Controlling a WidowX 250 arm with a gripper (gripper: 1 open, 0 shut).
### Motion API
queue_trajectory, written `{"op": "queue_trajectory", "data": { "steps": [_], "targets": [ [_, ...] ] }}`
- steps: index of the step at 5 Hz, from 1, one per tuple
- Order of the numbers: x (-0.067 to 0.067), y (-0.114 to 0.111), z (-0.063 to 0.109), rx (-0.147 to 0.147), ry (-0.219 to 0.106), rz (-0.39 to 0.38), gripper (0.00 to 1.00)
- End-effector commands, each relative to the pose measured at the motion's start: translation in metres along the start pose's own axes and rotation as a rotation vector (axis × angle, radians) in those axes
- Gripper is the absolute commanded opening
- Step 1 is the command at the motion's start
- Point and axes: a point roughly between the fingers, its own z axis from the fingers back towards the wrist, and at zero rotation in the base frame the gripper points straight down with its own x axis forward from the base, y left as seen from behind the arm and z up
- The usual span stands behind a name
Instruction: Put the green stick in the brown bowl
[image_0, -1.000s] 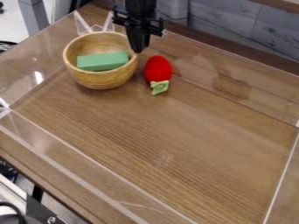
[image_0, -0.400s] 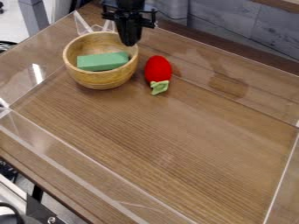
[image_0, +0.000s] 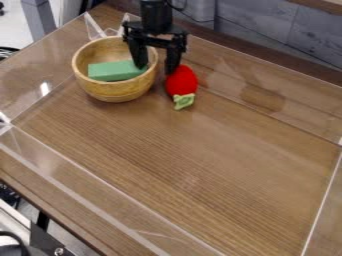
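The green stick (image_0: 115, 71) lies flat inside the brown bowl (image_0: 96, 92), which stands at the back left of the wooden table. My gripper (image_0: 155, 57) hangs pointing straight down just right of the bowl's rim, above the gap between the bowl and the red strawberry toy. Its two black fingers (image_0: 136, 52) are spread apart and hold nothing.
A red strawberry toy (image_0: 179, 84) with a green leaf lies right of the bowl, close under the gripper's right finger. Clear acrylic walls (image_0: 27, 150) fence in the wooden table (image_0: 201, 170).
The gripper's fingers were pressed together in both earlier frames and now stand spread wide. The hand has sunk slightly. Stick, bowl and strawberry have not moved.
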Motion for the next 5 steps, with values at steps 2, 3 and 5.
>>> {"op": "queue_trajectory", "data": {
  "steps": [2, 3, 5],
  "targets": [
    [-0.011, -0.029, 0.051, -0.005, -0.133, -0.028, 1.00],
    [-0.018, -0.041, 0.058, -0.011, -0.134, -0.073, 1.00],
    [-0.034, -0.056, 0.053, -0.006, -0.134, -0.101, 1.00]
  ]
}}
